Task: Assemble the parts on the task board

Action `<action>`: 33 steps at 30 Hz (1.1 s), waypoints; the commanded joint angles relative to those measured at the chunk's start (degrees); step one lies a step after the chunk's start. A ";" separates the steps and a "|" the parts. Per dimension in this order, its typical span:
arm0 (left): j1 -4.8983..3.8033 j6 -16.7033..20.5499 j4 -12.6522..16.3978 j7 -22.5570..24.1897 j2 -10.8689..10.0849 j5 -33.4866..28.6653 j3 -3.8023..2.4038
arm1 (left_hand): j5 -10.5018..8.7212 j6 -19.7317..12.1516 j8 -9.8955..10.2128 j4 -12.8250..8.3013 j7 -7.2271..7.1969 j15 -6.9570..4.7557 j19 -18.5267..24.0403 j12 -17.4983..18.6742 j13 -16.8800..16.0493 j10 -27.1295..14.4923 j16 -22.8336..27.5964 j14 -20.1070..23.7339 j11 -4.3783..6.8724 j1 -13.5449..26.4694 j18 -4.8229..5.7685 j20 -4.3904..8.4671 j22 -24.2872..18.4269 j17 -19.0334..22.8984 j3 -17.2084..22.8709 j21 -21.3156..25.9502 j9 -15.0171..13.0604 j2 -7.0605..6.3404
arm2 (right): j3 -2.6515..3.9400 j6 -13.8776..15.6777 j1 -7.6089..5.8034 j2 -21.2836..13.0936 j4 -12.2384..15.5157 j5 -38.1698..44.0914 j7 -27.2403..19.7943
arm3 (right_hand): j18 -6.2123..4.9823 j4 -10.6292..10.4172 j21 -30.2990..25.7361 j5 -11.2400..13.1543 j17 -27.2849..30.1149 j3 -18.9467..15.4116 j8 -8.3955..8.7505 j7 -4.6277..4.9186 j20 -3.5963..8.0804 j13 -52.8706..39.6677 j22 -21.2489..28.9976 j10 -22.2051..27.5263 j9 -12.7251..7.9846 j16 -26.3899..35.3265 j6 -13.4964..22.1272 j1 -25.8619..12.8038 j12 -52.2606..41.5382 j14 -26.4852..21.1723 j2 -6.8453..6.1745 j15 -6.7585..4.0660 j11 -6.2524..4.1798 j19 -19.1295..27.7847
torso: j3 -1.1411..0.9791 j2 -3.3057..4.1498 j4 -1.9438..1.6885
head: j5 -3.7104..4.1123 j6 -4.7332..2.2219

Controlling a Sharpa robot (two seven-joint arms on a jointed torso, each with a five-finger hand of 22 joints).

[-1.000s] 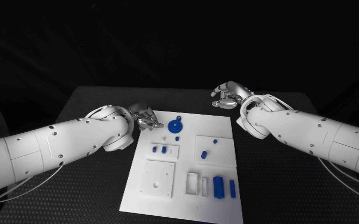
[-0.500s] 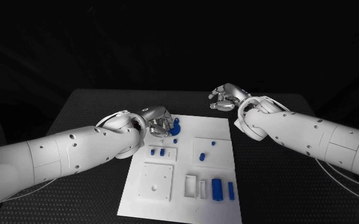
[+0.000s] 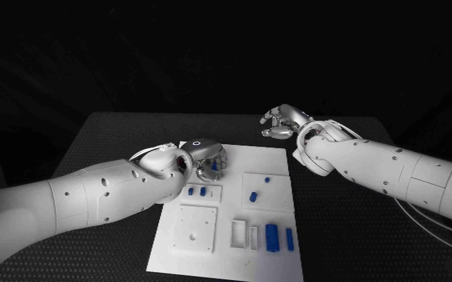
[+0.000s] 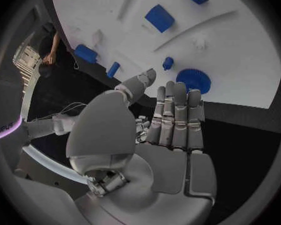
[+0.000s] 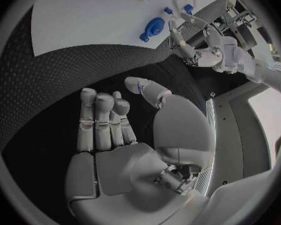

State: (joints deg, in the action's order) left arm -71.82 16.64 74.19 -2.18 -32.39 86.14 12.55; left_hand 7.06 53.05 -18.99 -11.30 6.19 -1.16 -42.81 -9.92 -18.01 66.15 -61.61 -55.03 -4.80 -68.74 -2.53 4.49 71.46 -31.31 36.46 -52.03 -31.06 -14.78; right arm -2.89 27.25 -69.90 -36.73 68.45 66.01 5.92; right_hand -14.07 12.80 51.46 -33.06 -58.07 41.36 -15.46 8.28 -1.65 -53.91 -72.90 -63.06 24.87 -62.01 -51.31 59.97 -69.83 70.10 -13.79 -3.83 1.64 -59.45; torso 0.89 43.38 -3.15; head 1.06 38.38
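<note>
Hovering left hand (image 3: 209, 160) over task board (image 3: 273, 164), fingers part curled

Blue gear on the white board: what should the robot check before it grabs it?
1. Left hand holds nothing: ok.
2. Fingers apart and part curled toward the blue gear: ok.
3. Blue gear lies free on the task board, nothing touching it: ok.
4. Small blue peg beside the gear stays out of the fingers' way: cannot tell.
5. Right hand is off the board's far corner, holding nothing: ok.
</note>
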 commanded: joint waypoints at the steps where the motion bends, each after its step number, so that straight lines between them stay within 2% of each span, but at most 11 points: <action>1: 0.13 -3.05 -0.61 -0.06 0.51 3.58 0.01 | 0.38 0.35 0.40 0.30 0.19 0.65 0.07 1.48 0.72 -1.20 0.38 0.47 -0.70 0.08 -0.11 1.79 0.15 -0.10 -0.18 0.37 0.21 -0.36 | 0.01 -0.61 0.03 -0.03 0.17 0.23 -0.56 | -0.93 0.07 -0.26 -0.19 0.08 -0.14 -0.25 0.20 -0.27 0.07 -0.06 5.59 -0.10 0.00 -0.27 -0.15 -0.28 -0.27 0.49 -0.25 0.40 0.14 | -0.02 -0.03 0.04 | 0.10 0.06; 5: 0.35 -3.47 -1.12 -0.39 0.87 4.64 0.08 | -0.47 -1.37 1.57 0.96 0.21 1.18 0.08 3.60 2.11 -2.67 0.70 0.64 -1.28 0.49 -0.43 1.28 0.45 -0.25 -0.34 0.71 1.09 -0.98 | 0.01 -0.58 0.02 -0.20 0.34 0.27 -0.54 | -0.93 0.08 -0.26 -0.19 0.08 -0.15 -0.26 0.19 -0.26 0.08 -0.06 5.58 -0.10 -0.01 -0.27 -0.15 -0.29 -0.27 0.49 -0.25 0.40 0.14 | -0.03 0.04 0.01 | 0.30 0.11; 10: 0.53 -3.45 -1.72 -0.63 1.21 5.70 0.60 | -0.61 -1.43 1.63 1.11 0.24 1.12 -0.25 3.94 2.43 -2.65 0.50 0.30 -1.23 0.33 -0.63 1.27 0.64 -0.42 -0.33 0.56 1.25 -1.00 | 0.01 -0.56 0.02 -0.39 0.60 0.30 -0.53 | -0.93 0.09 -0.26 -0.20 0.09 -0.15 -0.26 0.19 -0.26 0.09 -0.07 5.58 -0.10 -0.02 -0.28 -0.14 -0.30 -0.26 0.50 -0.25 0.40 0.13 | -0.03 0.02 -0.01 | 0.47 0.24; 17: 0.67 -3.77 -2.32 -0.78 1.54 6.09 0.66 | -0.58 -1.14 1.50 1.24 0.35 1.07 -0.43 4.02 2.57 -2.39 0.36 0.12 -1.19 0.16 -0.74 1.29 0.77 -0.54 -0.26 0.48 1.29 -0.82 | 0.01 -0.56 0.01 -0.56 0.92 0.60 -0.53 | -0.93 0.10 -0.26 -0.20 0.09 -0.16 -0.27 0.19 -0.26 0.11 -0.08 5.58 -0.11 -0.03 -0.29 -0.14 -0.31 -0.25 0.50 -0.25 0.40 0.12 | -0.05 -0.02 -0.03 | 0.66 0.47; 22: 0.70 -4.21 -2.39 -0.65 1.73 6.08 0.67 | -0.22 0.23 0.89 1.47 0.56 0.52 -1.54 3.64 2.69 -0.59 -1.43 -1.34 -0.71 -0.61 -1.11 1.69 1.45 -1.57 -0.17 -0.35 1.36 0.28 | 0.01 -0.61 0.01 -0.50 0.93 0.66 -0.55 | -0.93 0.11 -0.26 -0.21 0.09 -0.16 -0.28 0.19 -0.26 0.11 -0.08 5.57 -0.11 -0.03 -0.29 -0.13 -0.32 -0.25 0.50 -0.25 0.40 0.11 | -0.06 -0.12 -0.06 | 0.76 0.60; 25: 0.71 -4.32 -2.44 -0.66 1.77 6.08 0.67 | -0.10 1.17 0.64 1.39 0.46 -0.21 -2.32 2.93 2.62 1.47 -3.62 -2.01 0.01 -1.09 -1.18 2.23 2.14 -2.82 -0.36 -1.00 1.66 1.17 | 0.01 -0.61 0.01 -0.53 0.94 0.66 -0.55 | -0.93 0.11 -0.26 -0.21 0.09 -0.16 -0.28 0.19 -0.25 0.12 -0.09 5.57 -0.11 -0.04 -0.29 -0.14 -0.33 -0.24 0.51 -0.26 0.40 0.11 | -0.03 -0.12 -0.10 | 0.81 0.64; 33: 0.83 -5.06 -3.27 -0.51 2.15 6.07 0.67 | -0.18 1.95 0.47 1.19 0.47 -0.61 -2.86 2.43 2.62 2.48 -4.84 -2.35 0.42 -1.79 -1.16 2.67 2.61 -3.44 -0.15 -1.36 1.94 2.70 | 0.01 -0.62 0.01 -0.47 0.99 0.83 -0.59 | -0.93 0.10 -0.26 -0.22 0.10 -0.17 -0.30 0.19 -0.25 0.14 -0.10 5.56 -0.11 -0.05 -0.30 -0.15 -0.35 -0.23 0.53 -0.26 0.39 0.09 | -0.04 -0.12 -0.08 | 0.85 0.64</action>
State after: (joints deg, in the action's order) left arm -71.08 12.68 71.00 -2.77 -30.53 91.69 13.24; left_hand 6.60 54.56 -18.15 -10.04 6.75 -1.68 -45.17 -7.17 -15.34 68.21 -66.33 -57.00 -4.41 -70.39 -2.74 5.00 74.01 -34.71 36.31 -53.02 -29.16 -12.64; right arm -2.89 27.21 -69.90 -37.21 69.33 66.15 5.88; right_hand -14.07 12.80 51.46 -33.06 -58.03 41.36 -15.46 8.29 -1.65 -53.84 -72.94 -63.05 24.83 -62.01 -51.31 59.97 -69.82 70.10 -13.79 -3.83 1.64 -59.45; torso 0.84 43.24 -3.25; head 1.92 39.02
